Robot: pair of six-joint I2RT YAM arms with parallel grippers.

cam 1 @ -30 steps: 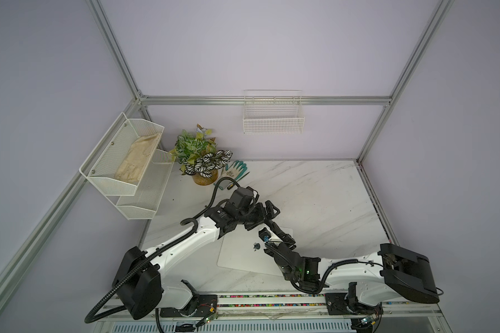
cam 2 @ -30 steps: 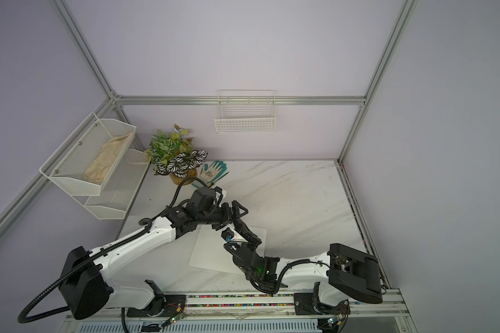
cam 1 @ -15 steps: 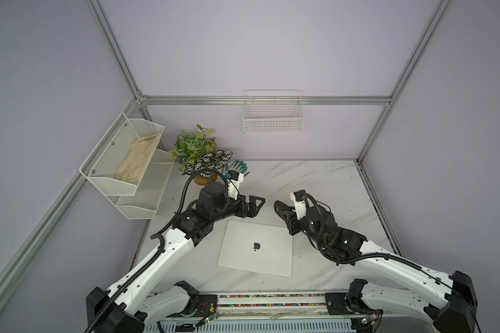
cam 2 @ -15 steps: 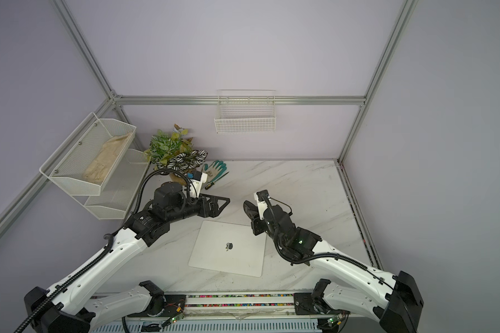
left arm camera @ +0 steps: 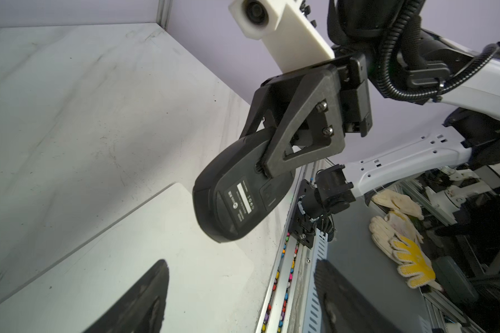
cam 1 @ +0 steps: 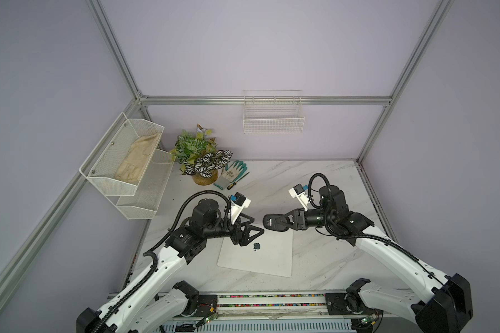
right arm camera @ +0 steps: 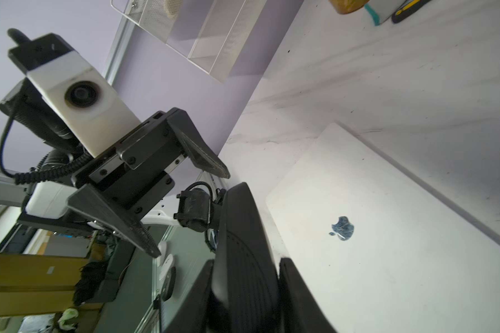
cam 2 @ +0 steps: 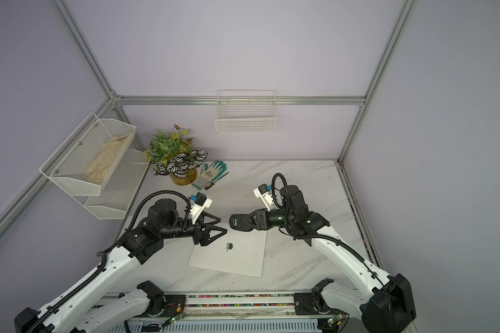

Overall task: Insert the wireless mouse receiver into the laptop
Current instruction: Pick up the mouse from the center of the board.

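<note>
The laptop [cam 1: 272,255] [cam 2: 243,256] lies closed on the marble table, silver-white with a dark apple logo. My right gripper [cam 1: 285,222] [cam 2: 250,222] is shut on a black oval mouse [cam 1: 272,223] [cam 2: 238,223], held level above the laptop's far edge. The left wrist view shows the mouse [left arm camera: 237,199] with its labelled underside towards the camera. My left gripper [cam 1: 258,226] [cam 2: 223,224] faces the mouse's nose a short way off, open and empty. In the right wrist view its fingers [right arm camera: 207,158] stand apart beside the mouse [right arm camera: 243,245]. The wireless mouse receiver is hidden.
A potted plant [cam 1: 199,161], green gloves [cam 1: 234,170] and a screwdriver [cam 1: 237,181] lie at the back left. Mesh trays [cam 1: 127,161] hang on the left wall and a wire basket [cam 1: 273,121] on the back wall. A rail [cam 1: 272,299] runs along the front edge.
Both grippers have risen and turned at the wrist, and point at each other over the laptop's far edge. My left gripper's jaws stand somewhat narrower than before.
</note>
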